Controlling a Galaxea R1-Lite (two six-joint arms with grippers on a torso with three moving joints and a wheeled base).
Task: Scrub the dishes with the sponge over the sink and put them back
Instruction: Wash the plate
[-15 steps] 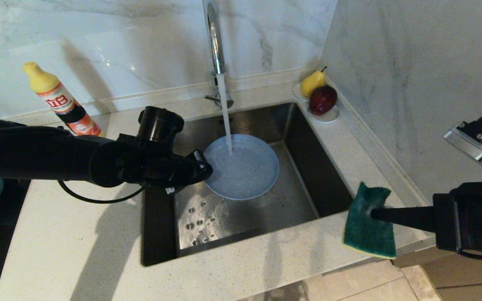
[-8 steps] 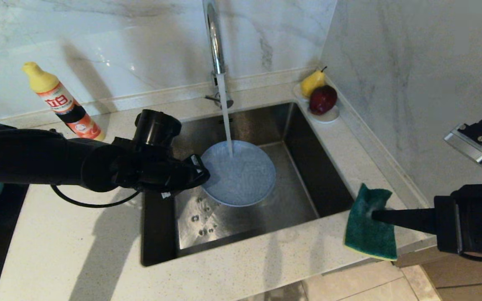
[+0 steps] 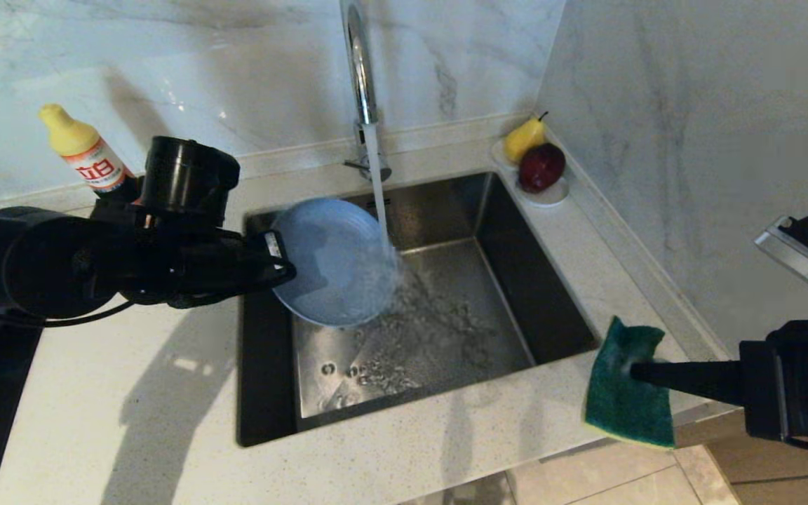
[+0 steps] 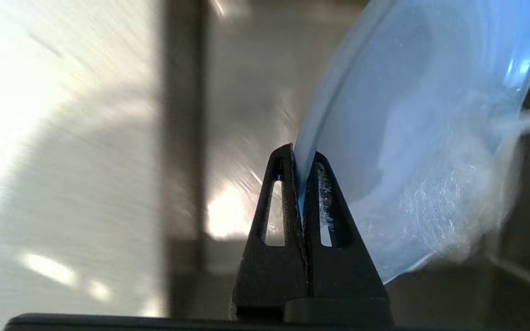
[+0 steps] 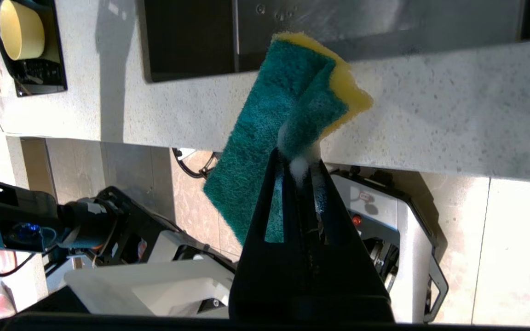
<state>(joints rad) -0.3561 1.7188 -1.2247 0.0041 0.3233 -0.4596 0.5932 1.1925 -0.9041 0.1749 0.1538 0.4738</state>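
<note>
My left tool (image 3: 285,263) is clenched on the rim of the grey-blue plate (image 3: 330,263), holding it tilted over the sink (image 3: 446,337) at its 10 o'clock corner, tap (image 3: 360,77) stream clipping the plate's right edge. In the left wrist view the rim sits pinched between the fingers (image 4: 276,202). My right tool (image 3: 628,366) is clamped on the sponge (image 3: 625,400), which hangs green face toward me past the surface (image 3: 165,421) edge at the sink's 4 o'clock. Key relation: plate lies at roughly 10 o'clock from the sponge, well apart, the whole basin between them. Right arm is the one that stays aside during this rinse, I'd say. Yellow bowl (image 5: 21,28) sits off on the left.
</note>
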